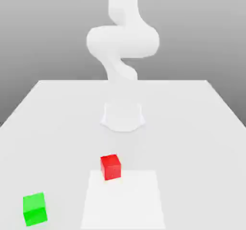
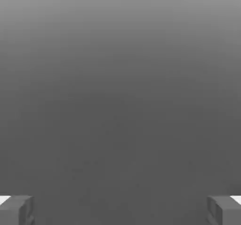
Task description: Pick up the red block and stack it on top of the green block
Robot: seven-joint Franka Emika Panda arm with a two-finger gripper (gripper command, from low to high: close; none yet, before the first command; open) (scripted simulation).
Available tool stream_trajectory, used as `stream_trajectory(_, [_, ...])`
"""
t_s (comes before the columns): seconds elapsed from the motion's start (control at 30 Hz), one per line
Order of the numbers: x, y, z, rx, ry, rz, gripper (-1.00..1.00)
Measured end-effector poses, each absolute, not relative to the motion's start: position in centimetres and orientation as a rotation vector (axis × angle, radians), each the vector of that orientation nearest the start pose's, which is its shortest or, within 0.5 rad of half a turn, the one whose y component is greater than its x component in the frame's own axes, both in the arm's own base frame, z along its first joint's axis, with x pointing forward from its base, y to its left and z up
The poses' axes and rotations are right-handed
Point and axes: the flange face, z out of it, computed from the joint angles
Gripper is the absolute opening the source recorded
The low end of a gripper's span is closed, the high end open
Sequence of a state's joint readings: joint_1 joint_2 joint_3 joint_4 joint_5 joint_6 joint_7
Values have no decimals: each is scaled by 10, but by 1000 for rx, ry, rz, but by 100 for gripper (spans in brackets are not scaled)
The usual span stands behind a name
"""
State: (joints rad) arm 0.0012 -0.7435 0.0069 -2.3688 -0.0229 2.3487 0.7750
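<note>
Open hand [image 2: 120, 211], fingers [image 2: 215, 210] wide apart, nothing between them, plain grey background

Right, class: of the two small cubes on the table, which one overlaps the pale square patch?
The red block: its lower part overlaps the far edge of the pale patch, while the green block sits wholly outside it.

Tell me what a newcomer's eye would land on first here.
The bright red block jumps out first, lying at the far edge of the white patch in the exterior view. Next comes the vivid green block, nearer the camera at the exterior view's left. Behind both, the pale arm rises from the table.
</note>
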Motion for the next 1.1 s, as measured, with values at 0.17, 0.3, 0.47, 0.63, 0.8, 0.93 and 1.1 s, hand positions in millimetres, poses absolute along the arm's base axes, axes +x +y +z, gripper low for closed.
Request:
stream_trajectory(0.17, [407,0,537,-2745,952,-779,0])
stream_trajectory(0.3, [408,-11,436,-2877,902,-587,0])
stream_trajectory(0.47, [372,-27,310,-2999,819,-287,0])
stream_trajectory(0.63, [323,-37,206,-3056,739,-24,0])
stream_trajectory(0.8, [321,-37,178,-3062,735,-10,0])
stream_trajectory(0.93, [319,-37,158,-3060,734,-7,0])
stream_trajectory(1.1, [315,-37,144,-3057,730,-2,-100])
